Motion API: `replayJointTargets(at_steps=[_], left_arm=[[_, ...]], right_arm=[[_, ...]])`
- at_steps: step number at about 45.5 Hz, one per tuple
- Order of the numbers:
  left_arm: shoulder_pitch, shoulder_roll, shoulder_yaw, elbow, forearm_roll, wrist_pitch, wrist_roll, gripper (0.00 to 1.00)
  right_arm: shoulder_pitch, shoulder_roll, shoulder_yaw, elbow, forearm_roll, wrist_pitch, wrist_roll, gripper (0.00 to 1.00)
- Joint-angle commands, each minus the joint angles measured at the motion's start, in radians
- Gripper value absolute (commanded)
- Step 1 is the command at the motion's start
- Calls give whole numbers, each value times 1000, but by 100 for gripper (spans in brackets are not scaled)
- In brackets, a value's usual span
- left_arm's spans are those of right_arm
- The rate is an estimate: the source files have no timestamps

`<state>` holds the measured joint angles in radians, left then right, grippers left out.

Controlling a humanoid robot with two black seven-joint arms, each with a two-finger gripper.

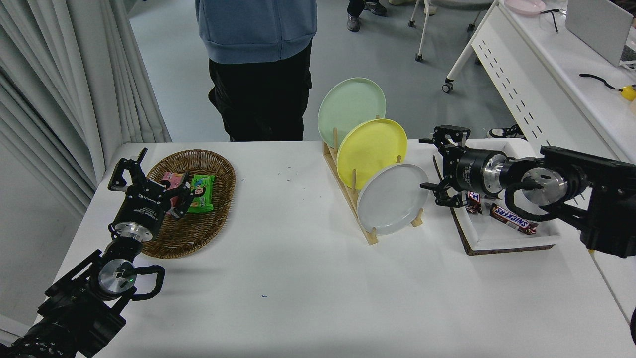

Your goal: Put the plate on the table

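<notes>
The light grey plate [392, 199] stands on edge in the front slot of a wooden rack [351, 197] on the white table [298, 278]. A yellow plate [371, 149] and a pale green plate [351, 109] stand behind it. My right gripper [432, 164] is open, pointing left, just right of the grey plate's rim and apart from it. My left gripper [149, 171] is open and parked over the wicker basket at the left.
A wicker basket [218, 209] with snack packets sits at the left. A white tray [484, 243] with candy bars lies under my right arm. A person [258, 59] stands at the table's far side. A white desk [541, 84] stands at the right.
</notes>
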<state>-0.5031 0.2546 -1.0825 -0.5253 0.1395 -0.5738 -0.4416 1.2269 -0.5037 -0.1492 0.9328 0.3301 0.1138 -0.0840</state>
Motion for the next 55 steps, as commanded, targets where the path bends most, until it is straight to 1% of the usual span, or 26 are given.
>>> replayJointTargets(at_steps=[1, 16, 21, 26, 33, 37, 39, 48, 55], left_arm=[[0, 0, 0, 1, 0, 0, 0, 100], [0, 0, 1, -1, 0, 0, 1, 100], [0, 0, 1, -1, 0, 0, 1, 100], [0, 0, 0, -1, 0, 0, 0, 100], [0, 0, 1, 1, 0, 0, 0, 100], [0, 0, 1, 1, 0, 0, 1, 100], [0, 0, 1, -1, 0, 0, 0, 100], [0, 0, 0, 1, 0, 0, 0, 100], [0, 0, 0, 1, 0, 0, 0, 100]], right_arm=[[20, 53, -7, -31, -2, -8, -3, 99], [23, 129, -33, -111, 0, -8, -5, 99], [25, 140, -41, -121, 1, -9, -5, 98], [25, 139, -43, -121, 3, -9, -7, 93], [28, 139, -43, -121, 1, -8, -10, 75], [28, 139, -40, -121, 6, -11, -10, 63], [26, 139, -36, -121, 10, -14, -10, 59], [20, 139, -26, -118, 38, -69, -10, 59], [14, 136, -27, -108, 58, -75, -10, 59]])
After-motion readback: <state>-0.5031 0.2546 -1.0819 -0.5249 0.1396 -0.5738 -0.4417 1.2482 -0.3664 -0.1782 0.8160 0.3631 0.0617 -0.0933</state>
